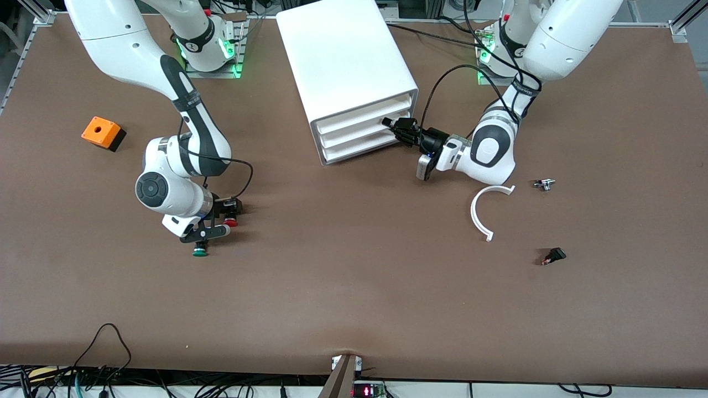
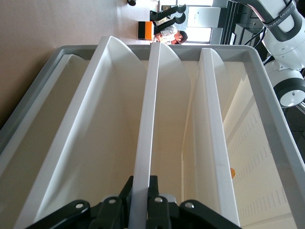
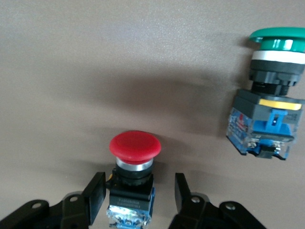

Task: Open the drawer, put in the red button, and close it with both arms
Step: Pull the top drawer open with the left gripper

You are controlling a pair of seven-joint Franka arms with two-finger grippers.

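The white cabinet (image 1: 343, 55) stands near the arms' bases, its three drawers pushed in. My left gripper (image 1: 394, 125) is at the cabinet's front, shut on the front lip of the middle drawer (image 1: 359, 131). In the left wrist view the fingers (image 2: 155, 188) pinch that white lip (image 2: 145, 119). The red button (image 1: 230, 222) lies on the table toward the right arm's end. My right gripper (image 1: 228, 216) is low over it and open. In the right wrist view the red button's (image 3: 135, 145) black-and-blue body lies between the spread fingers of the gripper (image 3: 138, 191), ungripped.
A green-capped button (image 1: 200, 252) lies beside the red one, nearer the front camera, and shows in the right wrist view (image 3: 276, 43). An orange box (image 1: 102, 133) sits toward the right arm's end. A white curved strip (image 1: 480, 213) and two small parts (image 1: 544, 184) (image 1: 553, 256) lie toward the left arm's end.
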